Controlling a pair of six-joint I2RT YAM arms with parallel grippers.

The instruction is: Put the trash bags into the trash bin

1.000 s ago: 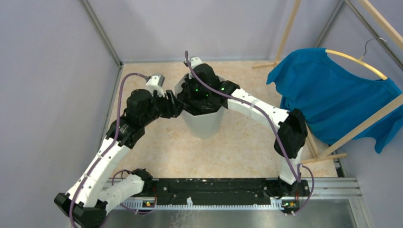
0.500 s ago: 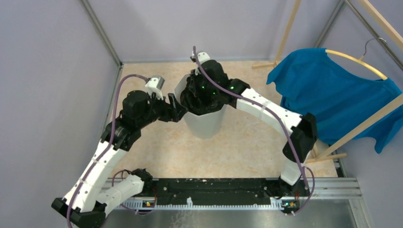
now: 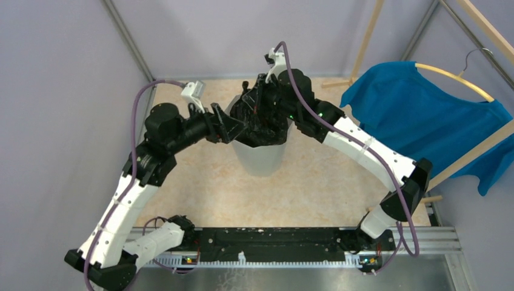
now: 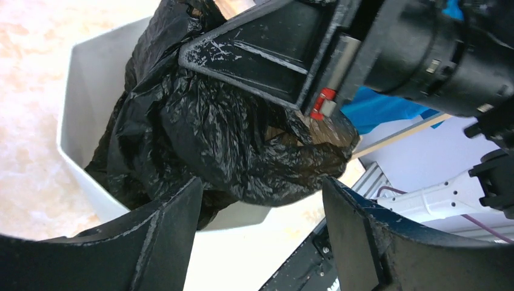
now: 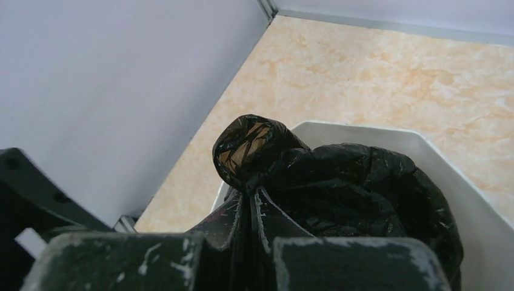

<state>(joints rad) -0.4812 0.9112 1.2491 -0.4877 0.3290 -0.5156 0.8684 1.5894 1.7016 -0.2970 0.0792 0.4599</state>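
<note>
The black trash bag [image 5: 351, 188] sat bunched in the top of the white trash bin [image 5: 363, 129]; it looked light, soft and slippery, best pinched at a thick fold. The right gripper [image 5: 251, 203] squeezed one fold, and the left gripper [image 4: 260, 200] had its fingers wide apart beside the bag. A second before, the left gripper was back outside the rim.

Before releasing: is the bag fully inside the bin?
Partly. The bag bulges above the rim of the bin, a fold pinched in the right gripper.
</note>
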